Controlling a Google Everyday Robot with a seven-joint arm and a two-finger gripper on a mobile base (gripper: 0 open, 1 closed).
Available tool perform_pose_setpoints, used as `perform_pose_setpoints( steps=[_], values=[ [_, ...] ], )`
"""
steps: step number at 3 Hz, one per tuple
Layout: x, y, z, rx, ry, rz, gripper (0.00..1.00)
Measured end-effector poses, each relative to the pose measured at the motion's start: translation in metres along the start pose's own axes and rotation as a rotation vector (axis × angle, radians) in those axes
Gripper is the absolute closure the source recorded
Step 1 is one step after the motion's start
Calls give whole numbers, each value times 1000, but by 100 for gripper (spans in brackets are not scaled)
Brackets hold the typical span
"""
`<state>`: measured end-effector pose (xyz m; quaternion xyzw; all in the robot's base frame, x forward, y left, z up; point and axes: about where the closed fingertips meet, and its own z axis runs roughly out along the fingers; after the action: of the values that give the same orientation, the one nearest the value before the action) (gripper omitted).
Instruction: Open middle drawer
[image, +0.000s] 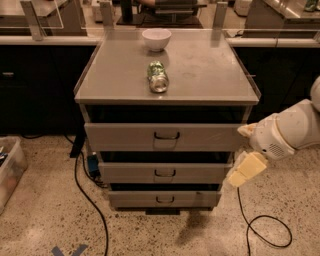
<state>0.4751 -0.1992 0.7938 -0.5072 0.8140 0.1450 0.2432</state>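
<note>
The grey metal cabinet (167, 75) has three drawers. The middle drawer (165, 173) is the second one, a shallow plain front with a small dark loop handle (165, 173) at its centre. It sits between the taller top drawer (166, 136) and the short bottom drawer (164, 199). My gripper (245, 169) hangs from the white arm (290, 131) at the right. It is at the right end of the middle drawer's front, level with it and well to the right of the handle.
A white bowl (156, 39) and a green can (158, 76) lying on its side rest on the cabinet top. Black cables (87, 200) run across the speckled floor on the left and the right. A clear bin (10, 170) stands at the far left.
</note>
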Motion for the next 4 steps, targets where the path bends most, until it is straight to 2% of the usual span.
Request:
perform_pose_setpoints(
  steps=[1,2,3,4],
  values=[
    [12,4,37,5,-11,65,0],
    [23,3,70,71,-42,174,0],
    [16,-13,69,136,-73,178,0],
    [16,-13,69,136,-73,178,0]
  ],
)
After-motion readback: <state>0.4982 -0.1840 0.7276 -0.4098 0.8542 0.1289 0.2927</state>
